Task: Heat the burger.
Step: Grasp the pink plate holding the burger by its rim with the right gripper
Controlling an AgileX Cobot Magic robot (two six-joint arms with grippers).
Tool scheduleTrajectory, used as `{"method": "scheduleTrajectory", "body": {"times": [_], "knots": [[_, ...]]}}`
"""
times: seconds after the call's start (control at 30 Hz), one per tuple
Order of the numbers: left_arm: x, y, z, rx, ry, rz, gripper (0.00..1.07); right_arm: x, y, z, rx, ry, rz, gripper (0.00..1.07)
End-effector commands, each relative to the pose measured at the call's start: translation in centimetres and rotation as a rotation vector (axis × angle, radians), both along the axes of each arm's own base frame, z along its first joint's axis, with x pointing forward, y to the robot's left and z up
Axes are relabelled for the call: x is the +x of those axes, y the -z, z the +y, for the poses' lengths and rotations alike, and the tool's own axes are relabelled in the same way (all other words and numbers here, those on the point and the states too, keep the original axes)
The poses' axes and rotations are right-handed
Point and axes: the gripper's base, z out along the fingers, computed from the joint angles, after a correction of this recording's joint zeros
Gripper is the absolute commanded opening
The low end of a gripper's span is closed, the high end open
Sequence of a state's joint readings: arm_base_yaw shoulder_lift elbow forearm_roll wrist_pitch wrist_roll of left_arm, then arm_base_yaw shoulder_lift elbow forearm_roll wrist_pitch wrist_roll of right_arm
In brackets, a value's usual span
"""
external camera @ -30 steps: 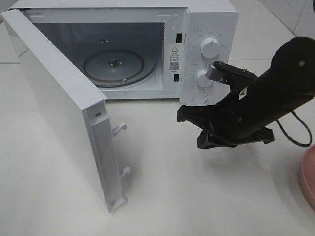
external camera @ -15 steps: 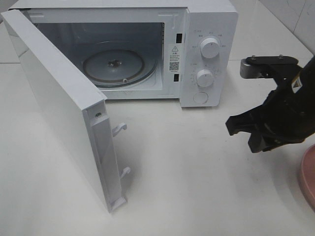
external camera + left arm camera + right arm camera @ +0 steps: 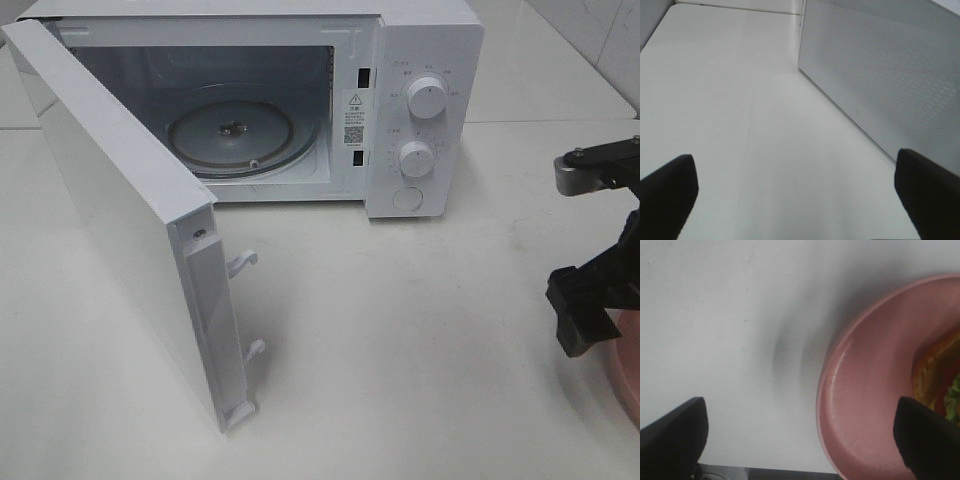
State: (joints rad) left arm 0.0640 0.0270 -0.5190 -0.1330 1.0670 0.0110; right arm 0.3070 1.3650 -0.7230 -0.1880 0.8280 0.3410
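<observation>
Hovering over the white table [image 3: 715, 315], the right gripper [image 3: 800, 440] has its jaws spread wide and holds nothing. The burger [image 3: 939, 375] rests on the pink plate [image 3: 865, 390] below it. The left gripper [image 3: 800, 195] is likewise wide open and empty, near the open-doored microwave [image 3: 420, 60].

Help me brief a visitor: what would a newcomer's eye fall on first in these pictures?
First the white microwave at the back of the table, its door swung wide to the left and the glass turntable inside bare. Next, at the table's right edge, a pink plate carrying the burger, with the open right hand poised over its rim.
</observation>
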Motion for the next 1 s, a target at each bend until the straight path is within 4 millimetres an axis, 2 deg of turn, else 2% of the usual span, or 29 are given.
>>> {"method": "scheduleTrajectory", "body": {"times": [0.03,0.47,1.0], "knots": [[0.0,0.1,0.0,-0.003,0.003,0.005,1.0,-0.4,0.6,-0.6,-0.016,0.002,0.018,0.98],[0.0,0.1,0.0,-0.003,0.003,0.005,1.0,-0.9,3.3,-2.5,0.004,0.074,0.015,0.94],[0.0,0.1,0.0,-0.003,0.003,0.005,1.0,0.6,7.4,-2.1,0.001,0.044,0.097,0.9]]}}
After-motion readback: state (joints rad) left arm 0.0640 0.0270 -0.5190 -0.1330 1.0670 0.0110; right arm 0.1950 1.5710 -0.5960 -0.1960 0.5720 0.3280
